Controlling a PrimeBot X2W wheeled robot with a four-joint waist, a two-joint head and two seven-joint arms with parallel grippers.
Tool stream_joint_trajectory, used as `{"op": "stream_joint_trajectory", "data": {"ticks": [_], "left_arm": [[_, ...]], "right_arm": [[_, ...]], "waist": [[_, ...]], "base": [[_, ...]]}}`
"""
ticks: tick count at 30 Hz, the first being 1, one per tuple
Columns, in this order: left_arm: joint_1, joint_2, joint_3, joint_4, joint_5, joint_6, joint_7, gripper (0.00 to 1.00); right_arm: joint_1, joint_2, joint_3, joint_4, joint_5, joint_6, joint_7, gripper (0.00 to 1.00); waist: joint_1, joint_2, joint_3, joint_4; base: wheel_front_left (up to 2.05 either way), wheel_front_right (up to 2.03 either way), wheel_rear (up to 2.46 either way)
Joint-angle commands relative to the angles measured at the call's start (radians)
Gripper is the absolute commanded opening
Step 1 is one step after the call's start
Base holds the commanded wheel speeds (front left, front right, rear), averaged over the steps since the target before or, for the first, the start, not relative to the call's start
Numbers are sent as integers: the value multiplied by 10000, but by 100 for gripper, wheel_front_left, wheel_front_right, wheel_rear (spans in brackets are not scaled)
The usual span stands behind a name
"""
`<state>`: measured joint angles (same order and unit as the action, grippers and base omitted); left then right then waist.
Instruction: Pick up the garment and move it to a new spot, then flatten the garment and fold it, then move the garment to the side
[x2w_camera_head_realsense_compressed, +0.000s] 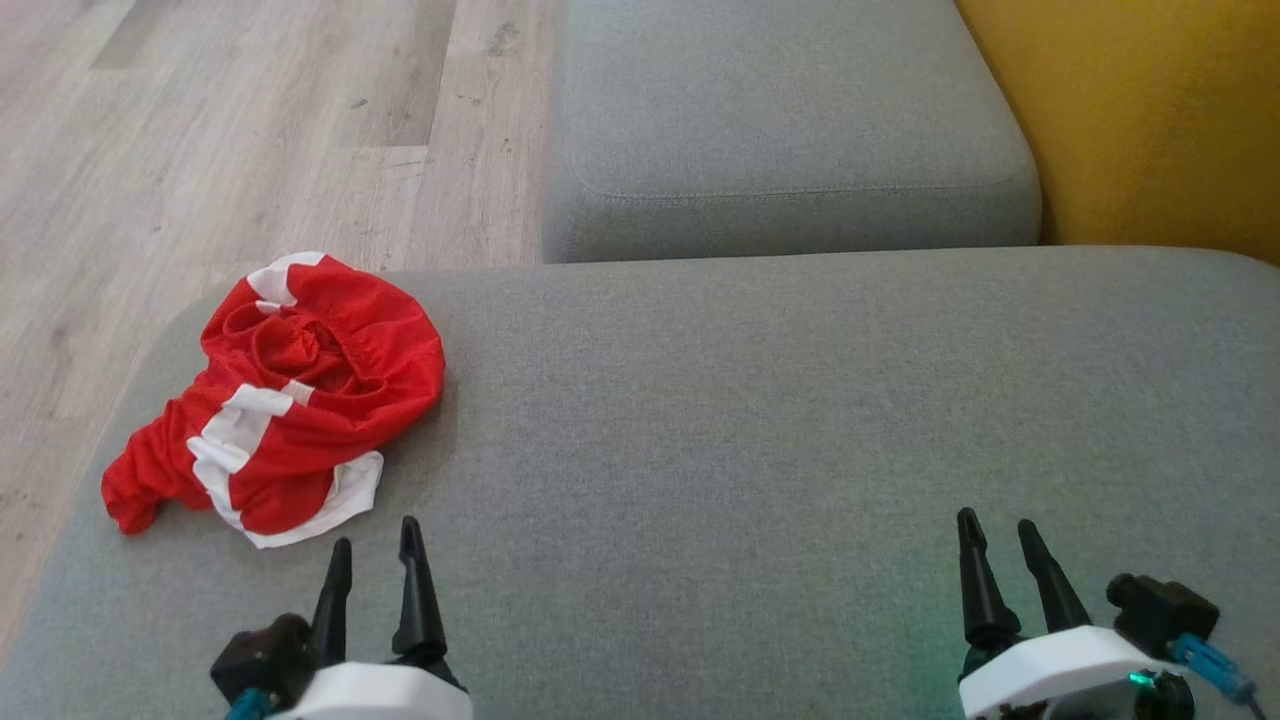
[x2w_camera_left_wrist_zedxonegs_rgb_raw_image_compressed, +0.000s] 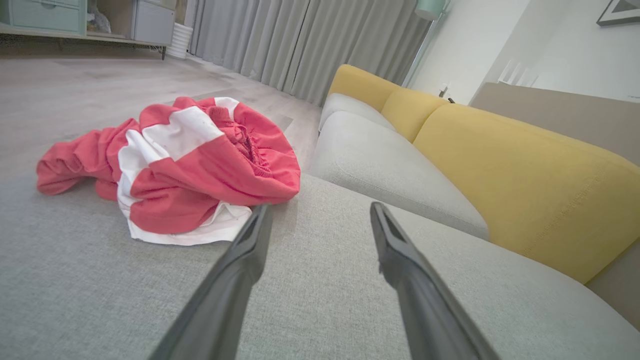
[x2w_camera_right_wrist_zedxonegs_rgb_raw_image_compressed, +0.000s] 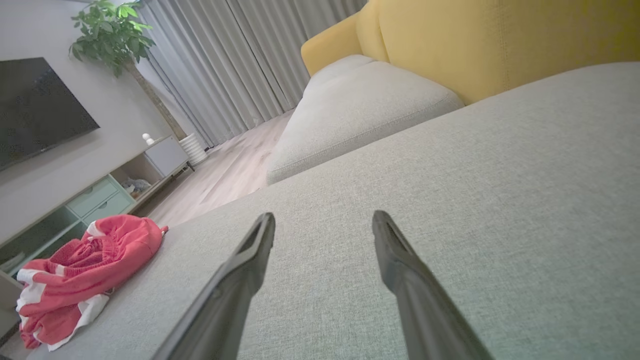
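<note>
The red-and-white garment (x2w_camera_head_realsense_compressed: 280, 400) lies crumpled at the left end of the grey sofa cushion (x2w_camera_head_realsense_compressed: 800, 450) — soft, light cloth that should sag when lifted. The left fingers (x2w_camera_head_realsense_compressed: 412, 570) and right fingers (x2w_camera_head_realsense_compressed: 975, 570) gape wide, empty (left ones nearest); best pinch the bunched waistband ridge.

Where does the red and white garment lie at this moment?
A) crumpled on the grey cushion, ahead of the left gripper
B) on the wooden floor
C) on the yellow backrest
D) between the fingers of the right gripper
A: the garment lies crumpled on the grey cushion, near its left edge, just ahead of the open left gripper.
</note>
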<state>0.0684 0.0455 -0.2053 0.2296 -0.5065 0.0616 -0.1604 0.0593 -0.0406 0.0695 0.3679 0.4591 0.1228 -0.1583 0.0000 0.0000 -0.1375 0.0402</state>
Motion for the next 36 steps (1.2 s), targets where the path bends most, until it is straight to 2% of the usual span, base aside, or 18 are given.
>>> {"op": "stream_joint_trajectory", "data": {"ticks": [1, 8, 23, 31, 36], "left_arm": [[-358, 33, 106, -372, 302, 8, -151, 100], [-331, 37, -75, -294, 1072, 18, -356, 100], [-321, 43, -361, 9, 2790, 337, -796, 100], [-379, 46, -347, 130, 3187, 430, -1002, 100], [-472, 47, -244, 280, 3084, 389, -1014, 100]], "right_arm": [[-369, -76, 226, -292, -319, 60, -168, 100], [-358, -81, 333, -156, -1105, 64, -374, 100], [-304, -91, 452, 130, -2918, 74, -816, 100], [-305, -96, 423, 327, -3829, 79, -1023, 100], [-322, -97, 353, 398, -3914, 79, -1035, 100]], "waist": [[0, 0, -10, 7], [0, 0, -92, 49], [0, 0, -256, 63], [0, 0, -292, 66], [0, 0, -246, 70]], "base": [[0, 0, 0], [0, 0, 0], [0, 0, 0], [0, 0, 0], [0, 0, 0]]}}
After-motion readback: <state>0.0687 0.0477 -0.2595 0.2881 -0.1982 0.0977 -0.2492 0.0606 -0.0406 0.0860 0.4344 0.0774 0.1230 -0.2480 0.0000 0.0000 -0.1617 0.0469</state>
